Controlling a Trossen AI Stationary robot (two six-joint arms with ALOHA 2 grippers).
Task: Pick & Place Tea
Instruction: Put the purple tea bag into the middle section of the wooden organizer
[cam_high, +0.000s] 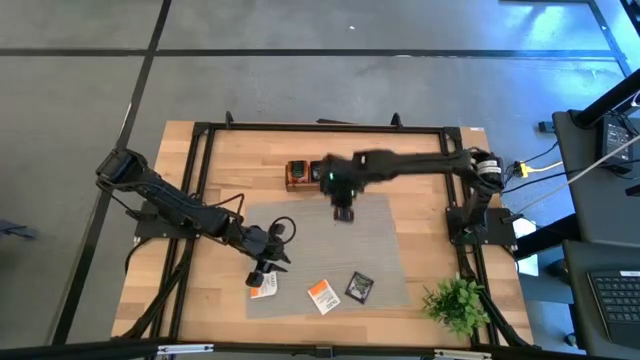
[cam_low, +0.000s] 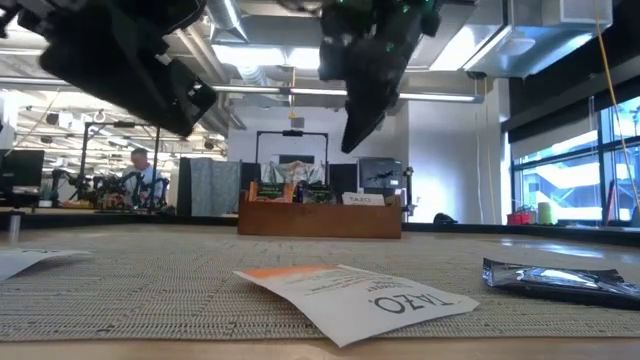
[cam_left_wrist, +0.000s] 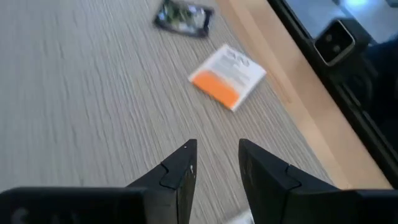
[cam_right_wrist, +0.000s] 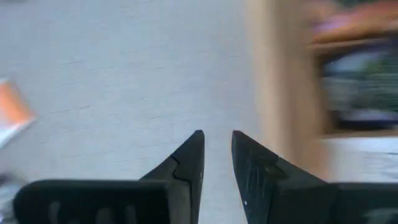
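Three tea sachets lie flat on the grey mat near the table's near edge: a white-and-orange one (cam_high: 263, 285), a second white-and-orange one (cam_high: 322, 296) (cam_left_wrist: 227, 76) (cam_low: 350, 295), and a dark one (cam_high: 359, 287) (cam_left_wrist: 183, 17) (cam_low: 560, 280). My left gripper (cam_high: 268, 264) (cam_left_wrist: 217, 155) hovers low over the mat beside the first sachet, fingers a narrow gap apart and holding nothing. My right gripper (cam_high: 343, 212) (cam_right_wrist: 217, 140) (cam_low: 362, 120) hangs above the mat just in front of the wooden tray (cam_high: 300, 175) (cam_low: 320, 215), also narrowly open and holding nothing. More sachets stand in the tray.
The grey mat (cam_high: 330, 250) covers the table's middle. A small green plant (cam_high: 458, 300) stands at the near right corner. The black frame rails (cam_high: 200, 160) run along the table's left, far and right sides. Bare wood borders the mat.
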